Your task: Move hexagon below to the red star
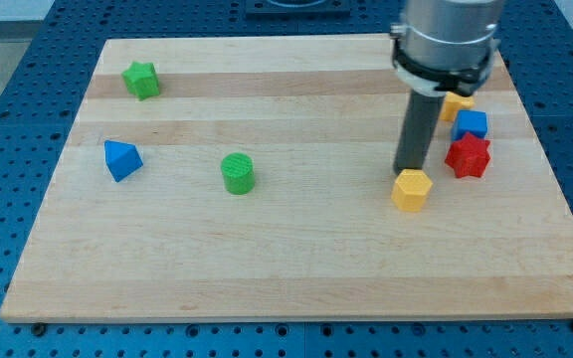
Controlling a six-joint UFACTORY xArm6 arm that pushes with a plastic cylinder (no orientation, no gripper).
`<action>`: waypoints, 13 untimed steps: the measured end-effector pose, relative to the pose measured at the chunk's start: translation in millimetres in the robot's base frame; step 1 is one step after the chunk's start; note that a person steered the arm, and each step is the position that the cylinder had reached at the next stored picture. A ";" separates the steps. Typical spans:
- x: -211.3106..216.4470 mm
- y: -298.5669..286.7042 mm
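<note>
Rod end, my tip (409, 171), touched the yellow hexagon (411, 189) from behind. Red star (468, 156) sat just right. I had no gripper in view.

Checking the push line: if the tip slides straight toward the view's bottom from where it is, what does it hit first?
The yellow hexagon. My tip sits right at its upper edge, apparently already touching, though depth is hard to judge. The red star lies to the view's right, off that line.
</note>
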State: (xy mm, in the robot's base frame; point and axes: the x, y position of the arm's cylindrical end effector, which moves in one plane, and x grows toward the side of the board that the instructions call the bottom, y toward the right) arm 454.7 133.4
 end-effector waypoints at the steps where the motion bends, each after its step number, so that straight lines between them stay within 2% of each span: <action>1: 0.0 0.0; 3: 1.9 -46.6; 4: 41.7 -46.2; 7: 36.3 -24.7; 8: 36.8 -27.6; 9: 36.8 -55.3; 10: 17.6 -55.3; 11: 18.5 -52.9; 13: 38.7 -5.8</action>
